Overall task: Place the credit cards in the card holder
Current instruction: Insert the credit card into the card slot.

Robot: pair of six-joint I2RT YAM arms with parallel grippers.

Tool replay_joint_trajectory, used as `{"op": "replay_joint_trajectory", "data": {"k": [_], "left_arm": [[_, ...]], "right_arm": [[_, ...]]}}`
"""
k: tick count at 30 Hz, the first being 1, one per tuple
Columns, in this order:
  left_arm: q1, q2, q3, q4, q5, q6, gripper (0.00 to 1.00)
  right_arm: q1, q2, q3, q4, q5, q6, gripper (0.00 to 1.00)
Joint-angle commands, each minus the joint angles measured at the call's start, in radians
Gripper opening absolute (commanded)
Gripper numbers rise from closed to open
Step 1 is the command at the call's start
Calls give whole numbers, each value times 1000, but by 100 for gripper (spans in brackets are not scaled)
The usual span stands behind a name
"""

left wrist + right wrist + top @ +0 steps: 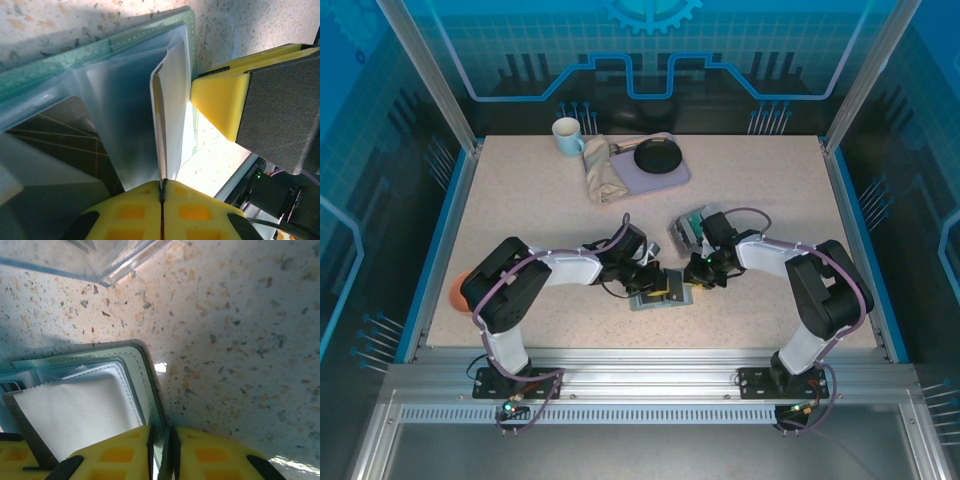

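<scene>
Card holder (pixel 658 297) lies open on surface (pixel 520 210), centre-front. L fingers (pixel 168 193) at the raised edge of a card partly in its right pocket. R fingers (pixel 148 436) pinch holder's rim.

Risks: card slips or creases if L pulls harder; opposing tugs could drag holder.

Credit cards (pixel 694 218) appear upright in grey box (pixel 680 235) behind R wrist, count unclear. Dark panel in slot: card or lining, can't tell.
</scene>
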Motion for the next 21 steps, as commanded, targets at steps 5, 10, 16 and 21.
{"op": "replay_joint_trajectory", "data": {"k": [5,10,16,21], "left_arm": [[-20,-13,24,-81,-76,43,18],[-21,-36,30,-129,-98,69,22],[-21,-32,30,-118,-94,64,15],[-29,-11,40,-100,-82,50,8]], "right_arm": [[14,8,-15,-52,18,-5,22],[13,7,-5,-66,22,-12,24],[14,-2,-6,-77,32,-16,23],[15,8,-15,-65,23,-14,17]]}}
